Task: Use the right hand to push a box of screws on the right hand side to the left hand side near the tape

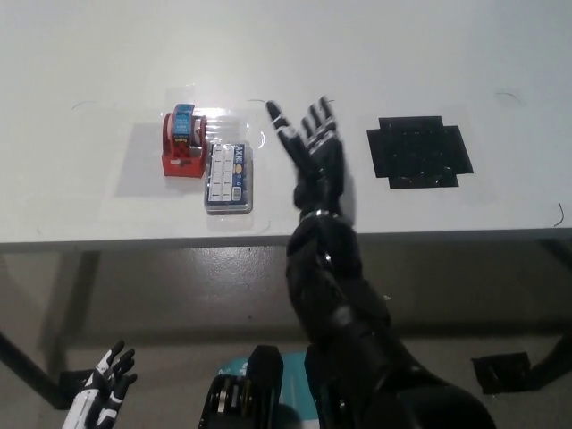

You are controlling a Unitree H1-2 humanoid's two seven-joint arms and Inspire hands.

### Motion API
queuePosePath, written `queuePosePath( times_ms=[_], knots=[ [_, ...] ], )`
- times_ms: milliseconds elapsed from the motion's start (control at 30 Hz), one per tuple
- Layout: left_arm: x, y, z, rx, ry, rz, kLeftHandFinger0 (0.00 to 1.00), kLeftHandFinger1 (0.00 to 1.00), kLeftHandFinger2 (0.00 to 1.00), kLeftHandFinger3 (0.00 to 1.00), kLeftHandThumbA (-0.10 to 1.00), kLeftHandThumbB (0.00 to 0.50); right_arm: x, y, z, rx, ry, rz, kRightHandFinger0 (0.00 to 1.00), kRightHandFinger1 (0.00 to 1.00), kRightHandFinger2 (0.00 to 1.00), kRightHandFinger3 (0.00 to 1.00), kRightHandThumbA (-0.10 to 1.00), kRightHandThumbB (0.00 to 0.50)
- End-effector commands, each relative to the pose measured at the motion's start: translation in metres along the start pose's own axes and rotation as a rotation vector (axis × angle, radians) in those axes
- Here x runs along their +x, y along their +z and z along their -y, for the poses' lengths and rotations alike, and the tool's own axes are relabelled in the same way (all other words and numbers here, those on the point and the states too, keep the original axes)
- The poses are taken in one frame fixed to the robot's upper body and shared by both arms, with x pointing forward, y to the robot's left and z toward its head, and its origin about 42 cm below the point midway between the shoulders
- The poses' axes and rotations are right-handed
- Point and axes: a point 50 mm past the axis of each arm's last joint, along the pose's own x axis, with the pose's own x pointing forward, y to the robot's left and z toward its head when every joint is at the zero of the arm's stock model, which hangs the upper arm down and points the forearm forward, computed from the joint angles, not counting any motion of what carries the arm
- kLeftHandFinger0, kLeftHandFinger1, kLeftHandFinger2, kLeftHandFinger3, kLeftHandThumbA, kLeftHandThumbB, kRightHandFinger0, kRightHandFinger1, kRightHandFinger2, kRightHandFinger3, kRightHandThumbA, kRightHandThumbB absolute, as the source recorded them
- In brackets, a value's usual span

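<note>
A clear box of screws with a blue label lies flat on the white table, touching the right side of a red tape dispenser. My black right hand is open above the table, fingers spread, a short way to the right of the box and not touching it. My white left hand hangs low at the bottom left, below table level, fingers apart and holding nothing.
A black cross-shaped mat lies on the table to the right of my right hand. The table's front edge runs just below the box. Table legs and floor show underneath.
</note>
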Motion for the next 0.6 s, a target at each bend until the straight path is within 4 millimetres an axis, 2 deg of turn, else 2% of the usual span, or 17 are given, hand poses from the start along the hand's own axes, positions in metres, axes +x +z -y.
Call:
queuePosePath(
  times_ms=[0,33,133,167,200,267,333,400,433,500,567],
  knots=[
    [0.006,0.007,-0.003,0.021,0.002,0.059,1.0,1.0,1.0,1.0,0.81,0.248,0.002,0.052,-0.03,-0.113,0.119,0.263,1.0,1.0,1.0,1.0,1.0,0.199],
    [0.006,0.008,-0.003,0.019,0.004,0.06,1.0,1.0,1.0,1.0,0.81,0.25,-0.001,0.059,-0.033,-0.089,0.137,0.292,1.0,1.0,1.0,1.0,1.0,0.208],
    [0.007,0.008,-0.003,0.014,0.009,0.062,1.0,1.0,1.0,1.0,0.81,0.261,-0.01,0.075,-0.039,-0.046,0.193,0.365,1.0,1.0,1.0,1.0,1.0,0.19],
    [0.007,0.008,-0.003,0.012,0.012,0.064,1.0,1.0,1.0,1.0,0.81,0.274,-0.019,0.085,-0.041,-0.042,0.222,0.422,1.0,1.0,1.0,1.0,1.0,0.174],
    [0.008,0.009,-0.003,0.011,0.01,0.067,1.0,1.0,1.0,1.0,0.81,0.274,-0.023,0.088,-0.041,-0.045,0.236,0.44,1.0,1.0,1.0,1.0,1.0,0.177],
    [0.009,0.011,-0.005,0.013,0.004,0.072,1.0,1.0,1.0,1.0,0.8,0.269,-0.039,0.097,-0.035,-0.088,0.287,0.511,1.0,1.0,1.0,1.0,1.0,0.151],
    [0.013,0.014,-0.008,0.02,-0.007,0.078,1.0,1.0,1.0,1.0,0.81,0.265,-0.06,0.108,-0.021,-0.142,0.341,0.568,1.0,1.0,1.0,1.0,1.0,0.131],
    [0.016,0.016,-0.011,0.019,-0.013,0.079,1.0,1.0,1.0,1.0,0.81,0.262,-0.077,0.115,-0.003,-0.167,0.37,0.587,1.0,1.0,1.0,1.0,1.0,0.17],
    [0.018,0.018,-0.013,0.018,-0.014,0.081,1.0,1.0,1.0,1.0,0.8,0.261,-0.082,0.117,0.002,-0.184,0.376,0.591,1.0,1.0,1.0,1.0,1.0,0.173],
    [0.02,0.02,-0.014,0.024,-0.01,0.087,1.0,1.0,1.0,1.0,0.8,0.263,-0.103,0.122,0.029,-0.24,0.428,0.589,1.0,1.0,1.0,1.0,1.0,0.203],
    [0.023,0.023,-0.015,0.016,-0.007,0.096,1.0,1.0,1.0,1.0,0.77,0.254,-0.116,0.123,0.046,-0.232,0.443,0.58,1.0,1.0,1.0,1.0,0.97,0.201]
  ],
)
